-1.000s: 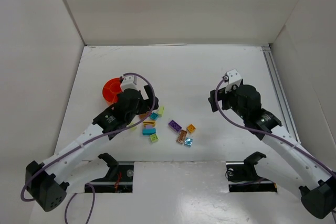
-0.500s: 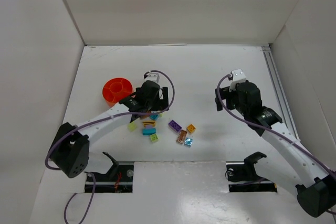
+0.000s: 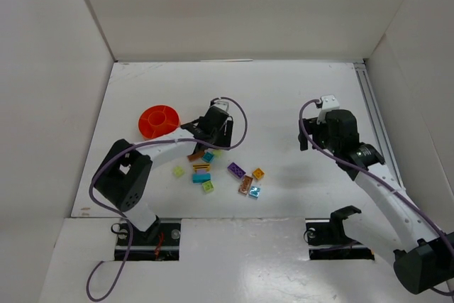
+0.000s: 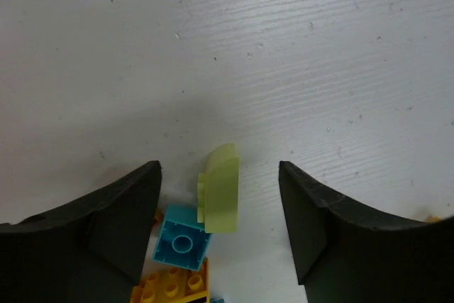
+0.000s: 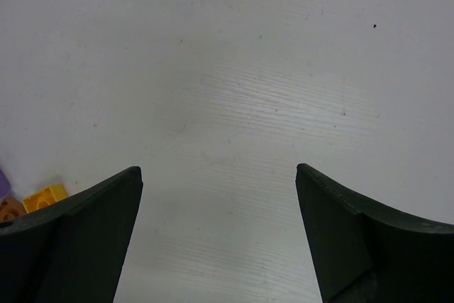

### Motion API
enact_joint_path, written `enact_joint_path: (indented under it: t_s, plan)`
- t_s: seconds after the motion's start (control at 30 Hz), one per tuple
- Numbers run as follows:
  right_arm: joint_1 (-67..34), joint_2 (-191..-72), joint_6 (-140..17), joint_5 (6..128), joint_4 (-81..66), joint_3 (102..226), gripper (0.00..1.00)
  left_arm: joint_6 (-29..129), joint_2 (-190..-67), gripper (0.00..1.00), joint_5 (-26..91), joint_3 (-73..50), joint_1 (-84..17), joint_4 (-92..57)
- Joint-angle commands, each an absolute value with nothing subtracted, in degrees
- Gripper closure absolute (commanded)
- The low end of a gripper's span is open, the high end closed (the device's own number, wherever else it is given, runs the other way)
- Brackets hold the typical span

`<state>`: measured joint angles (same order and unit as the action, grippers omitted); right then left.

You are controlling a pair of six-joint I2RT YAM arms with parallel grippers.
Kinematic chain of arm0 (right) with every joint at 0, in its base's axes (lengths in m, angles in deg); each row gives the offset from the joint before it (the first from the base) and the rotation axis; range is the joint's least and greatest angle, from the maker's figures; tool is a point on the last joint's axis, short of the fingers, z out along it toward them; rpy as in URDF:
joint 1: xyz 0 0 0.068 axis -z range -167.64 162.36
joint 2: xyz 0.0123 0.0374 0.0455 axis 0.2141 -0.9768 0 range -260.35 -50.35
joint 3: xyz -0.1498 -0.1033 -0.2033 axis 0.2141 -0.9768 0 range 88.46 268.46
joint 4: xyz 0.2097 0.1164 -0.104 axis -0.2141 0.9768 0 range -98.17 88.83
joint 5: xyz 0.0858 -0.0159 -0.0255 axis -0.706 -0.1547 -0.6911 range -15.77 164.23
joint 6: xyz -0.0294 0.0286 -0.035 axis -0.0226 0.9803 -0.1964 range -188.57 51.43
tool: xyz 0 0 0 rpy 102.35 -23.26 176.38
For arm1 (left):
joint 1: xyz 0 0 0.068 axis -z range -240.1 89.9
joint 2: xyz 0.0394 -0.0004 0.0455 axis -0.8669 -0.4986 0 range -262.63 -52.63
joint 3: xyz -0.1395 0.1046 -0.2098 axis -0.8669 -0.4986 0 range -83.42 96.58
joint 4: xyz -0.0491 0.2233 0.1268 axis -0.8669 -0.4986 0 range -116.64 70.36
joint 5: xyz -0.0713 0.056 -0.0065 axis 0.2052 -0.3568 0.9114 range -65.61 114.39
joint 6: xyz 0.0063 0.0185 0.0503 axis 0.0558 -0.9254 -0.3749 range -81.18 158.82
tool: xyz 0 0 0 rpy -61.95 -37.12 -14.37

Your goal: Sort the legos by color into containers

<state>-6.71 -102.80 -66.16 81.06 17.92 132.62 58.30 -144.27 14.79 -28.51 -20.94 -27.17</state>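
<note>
Legos (image 3: 208,186) lie scattered in a loose cluster on the white table (image 3: 284,90), to the right of the round orange-red bowl (image 3: 145,131) and closer to the arm bases than it is. From above we make out a lime green brick (image 3: 178,172) at the cluster's bowl-side edge, a teal bar (image 3: 201,177) beside it, then a purple brick (image 3: 236,169) and an orange brick (image 3: 258,173) farther from the bowl. No brick shows inside the bowl. The left gripper (image 4: 218,168) hangs just to the right of the bowl, over the edge of the cluster nearest it. In its wrist view the two dark fingers (image 4: 106,225) stand partly spread, with a pale lime brick (image 4: 220,193) tilted on the table between them. We see a gap on either side, so neither finger touches it and nothing is held. A square teal brick (image 4: 182,244) sits against the pale lime one, with a yellow-orange brick (image 4: 174,285) just beyond, at the bottom of that view. The right gripper (image 5: 218,169) is well apart from the bowl, on the far side of the cluster. Its jaws are spread wide over bare table with nothing between them. A yellow brick (image 5: 44,196) peeks in at the lower left edge of its wrist view.
</note>
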Motion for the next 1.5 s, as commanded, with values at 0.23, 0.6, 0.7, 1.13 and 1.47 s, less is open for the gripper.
enact_joint_path:
  t_s: [0.23, 0.6, 0.7, 1.13, 1.47]
  plan:
    - [-3.37, -100.89, -67.42, 79.42, 18.55, 132.58, 0.07, 55.25, -149.22, 0.56, 16.92, -24.27, -20.81, -26.15]
    - [-1.17, -100.89, -68.48, 78.89, 19.07, 132.05, 0.07, 57.18, -149.76, 0.95, 15.87, -24.79, -20.81, -28.25]
    - [-0.64, -100.37, -69.01, 78.89, 19.07, 132.05, 0.07, 57.18, -148.35, 1.0, 16.65, -24.8, -20.81, -28.25]
    - [-0.12, -99.22, -70.06, 77.22, 18.46, 131.53, 0.07, 64.47, -133.68, 1.0, 2.02, -23.74, -20.81, -29.31]
    - [-0.12, -97.64, -71.12, 75.46, 16.7, 131.53, 0.07, 71.16, -116.89, 1.0, -16.73, -27.26, -31.76, -31.07]
